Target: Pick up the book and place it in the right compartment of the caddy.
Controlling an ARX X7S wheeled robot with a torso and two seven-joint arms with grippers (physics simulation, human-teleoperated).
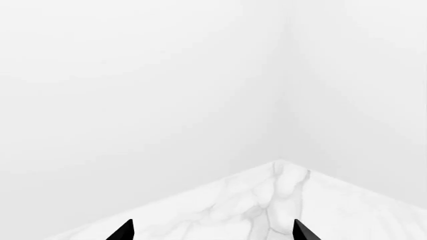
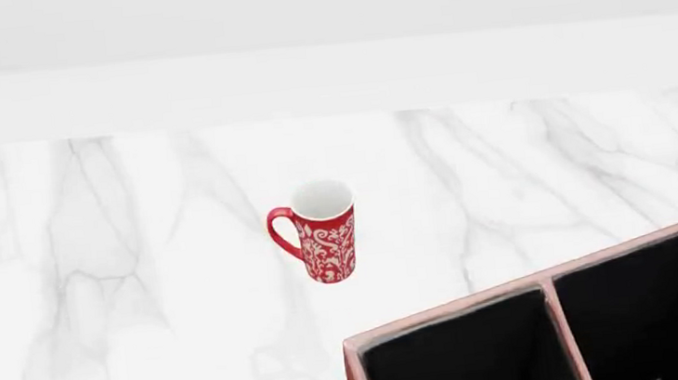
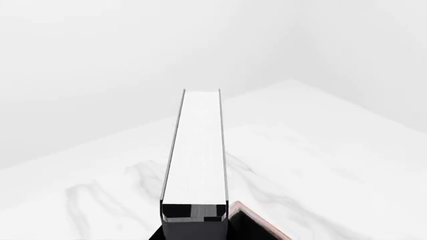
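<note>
The book (image 3: 197,150), black-covered with its white page edges facing the camera, juts straight out from my right gripper in the right wrist view. It hangs in the air above the marble top, and my fingers are hidden behind its near end. A corner of the caddy (image 3: 257,221) with its pale pink rim lies just below and beside the book. In the head view the caddy (image 2: 548,284) fills the lower right, two black compartments showing. Neither arm nor the book appears there. My left gripper (image 1: 213,232) is open over bare marble, holding nothing.
A red patterned mug (image 2: 325,233) stands upright on the white marble table (image 2: 100,297), to the left of and beyond the caddy. A white wall runs along the table's far edge. The left wrist view shows a table corner (image 1: 279,162).
</note>
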